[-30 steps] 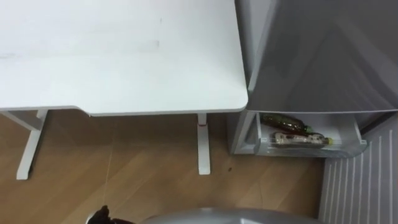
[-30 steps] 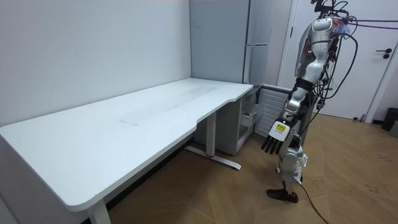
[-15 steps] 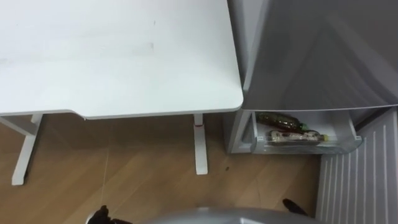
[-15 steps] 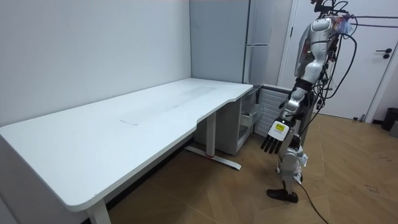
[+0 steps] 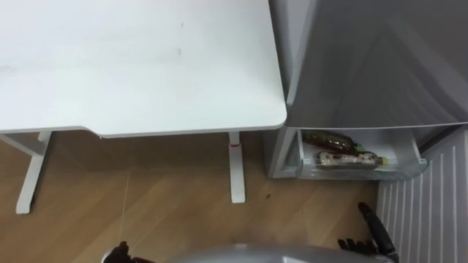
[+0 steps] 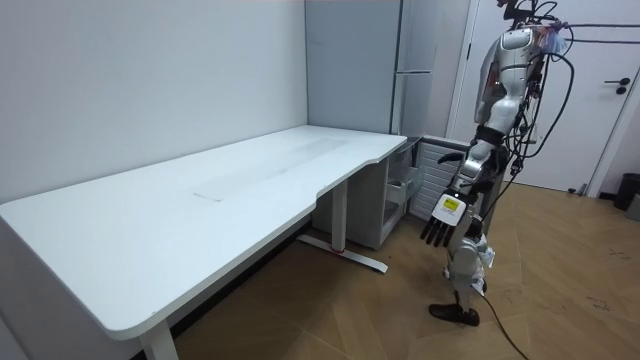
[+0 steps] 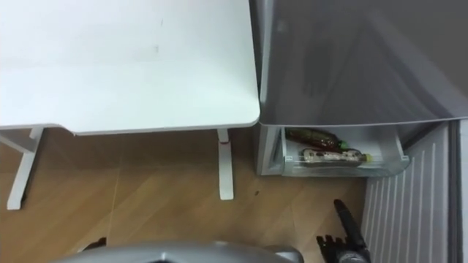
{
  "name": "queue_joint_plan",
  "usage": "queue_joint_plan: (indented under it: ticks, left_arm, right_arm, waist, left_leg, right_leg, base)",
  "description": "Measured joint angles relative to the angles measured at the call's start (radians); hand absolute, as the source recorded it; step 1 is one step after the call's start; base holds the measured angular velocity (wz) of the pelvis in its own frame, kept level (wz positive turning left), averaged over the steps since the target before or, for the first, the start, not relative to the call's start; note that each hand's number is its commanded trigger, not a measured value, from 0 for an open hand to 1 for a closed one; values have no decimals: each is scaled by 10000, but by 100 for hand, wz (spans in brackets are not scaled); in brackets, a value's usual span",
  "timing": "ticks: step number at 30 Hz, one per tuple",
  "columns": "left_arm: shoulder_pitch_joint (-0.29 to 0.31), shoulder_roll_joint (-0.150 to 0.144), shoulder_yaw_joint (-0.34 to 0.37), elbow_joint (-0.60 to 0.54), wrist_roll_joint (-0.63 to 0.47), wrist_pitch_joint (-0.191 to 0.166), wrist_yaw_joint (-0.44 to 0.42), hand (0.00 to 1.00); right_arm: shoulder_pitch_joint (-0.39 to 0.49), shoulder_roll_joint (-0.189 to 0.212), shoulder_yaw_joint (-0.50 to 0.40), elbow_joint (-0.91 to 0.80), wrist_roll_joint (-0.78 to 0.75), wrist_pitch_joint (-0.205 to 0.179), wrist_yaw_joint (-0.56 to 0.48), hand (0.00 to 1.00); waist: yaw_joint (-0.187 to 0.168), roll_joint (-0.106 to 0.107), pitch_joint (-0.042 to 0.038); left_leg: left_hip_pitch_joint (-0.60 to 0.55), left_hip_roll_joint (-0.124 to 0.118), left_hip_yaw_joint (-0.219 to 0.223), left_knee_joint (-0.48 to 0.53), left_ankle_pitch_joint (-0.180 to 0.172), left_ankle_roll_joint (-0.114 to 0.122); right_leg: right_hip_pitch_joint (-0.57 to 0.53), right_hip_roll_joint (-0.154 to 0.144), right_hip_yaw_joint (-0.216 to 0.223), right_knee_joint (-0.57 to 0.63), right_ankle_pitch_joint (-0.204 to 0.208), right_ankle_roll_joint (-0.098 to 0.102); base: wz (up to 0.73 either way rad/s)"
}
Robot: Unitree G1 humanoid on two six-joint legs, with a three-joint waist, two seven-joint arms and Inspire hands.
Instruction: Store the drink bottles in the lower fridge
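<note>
Two drink bottles lie in the open lower fridge drawer [image 5: 411, 165]: a dark one [image 5: 333, 138] at the back and a labelled one [image 5: 349, 158] in front of it. My right hand [image 5: 374, 232] shows at the lower right, in front of the drawer and well short of it, fingers relaxed and holding nothing. It appears in the right eye view too [image 7: 346, 228]. In the room view my left hand [image 6: 443, 214] hangs straight down at my side, open and empty. I stand on the wood floor facing the fridge.
The grey fridge [image 5: 373, 58] stands right of the white table [image 5: 139, 66], whose leg [image 5: 235, 168] is close to the drawer. The lower door's ribbed white inner panel [image 5: 428, 219] stands open at my right. Wood floor lies before the drawer.
My right hand has risen into the eye view at the lower right. The view has shifted slightly. The bottles and the drawer have not moved.
</note>
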Motion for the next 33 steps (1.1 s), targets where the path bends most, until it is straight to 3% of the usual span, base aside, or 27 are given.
queue_joint_plan:
  ticks: [2, 6, 10, 14, 16, 21, 24, 28, 33]
  left_arm:
    - [-201, 22, -6, 178, -3, -40, -32, 0]
    - [-771, 133, -72, 724, -7, -208, 41, 0]
    - [-1394, 177, -619, 1141, -145, -296, 215, 0]
    - [-1610, 321, -824, 1415, -178, -411, 270, 0]
    - [-1977, 418, -1025, 1672, -429, -393, 489, 0]
    - [-2894, 781, -1221, 1839, -1133, -547, 755, 0]
    - [-2946, 1035, -1493, 1761, -1150, -662, 1010, 0]
    - [-2914, 1096, -1668, 1419, -1399, -609, 1284, 0]
    - [-2828, 1134, -2366, 878, -1744, -594, 1309, 0]
  right_arm:
    - [-266, -13, -83, -81, 179, -48, 19, 0]
    - [-1322, -37, -81, 9, 374, -212, 136, 0]
    - [-2184, -361, -75, 258, 740, -368, 227, 0]
    - [-3051, -751, -118, 818, 853, -465, 199, 0]
    - [-3513, -1010, -15, 833, 862, -546, 189, 0]
    - [-4381, -1484, 101, 909, 900, -620, 198, 0]
    - [-4800, -1917, 142, 899, 903, -669, 179, 0]
    - [-5067, -2662, 601, 765, 972, -859, 171, 0]
    - [-5406, -2862, 1474, 44, 923, -1012, 159, 0]
  waist:
    - [46, 89, 36]
    - [79, 276, 207]
    - [340, 533, 342]
    - [748, 527, 354]
    - [982, 500, 375]
    - [1200, 446, 405]
    - [1157, 425, 417]
    - [1318, 357, 417]
    - [1385, 154, 432]
  left_leg:
    - [-372, -1, -93, 250, -17, 28]
    - [-1655, 25, -214, 1150, -115, 128]
    - [-3179, 149, -251, 2305, -358, 227]
    - [-4396, 155, 74, 2935, -406, 313]
    - [-5415, 217, 280, 3754, -580, 398]
    - [-8127, 512, 118, 6190, -1208, 480]
    - [-9625, 526, -46, 7654, -1580, 518]
    - [-11300, 511, -152, 9405, -2046, 563]
    - [-12660, 472, -323, 10477, -2118, 605]
  right_leg:
    - [-319, -39, -91, 228, -36, -9]
    - [-1739, -200, -146, 1459, -400, -53]
    - [-3319, -267, -54, 2692, -659, -103]
    - [-5007, -434, 373, 3900, -802, -143]
    - [-6176, -566, 583, 4919, -1027, -201]
    - [-8766, -610, 714, 7338, -1696, -311]
    - [-10220, -834, 718, 8873, -2195, -388]
    - [-11863, -1101, 852, 10747, -2817, -402]
    - [-13114, -1294, 819, 11887, -3073, -539]
  base:
    - [14]
    - [8]
    - [-1]
    - [-27]
    - [-23]
    - [6]
    - [14]
    - [12]
    - [13]
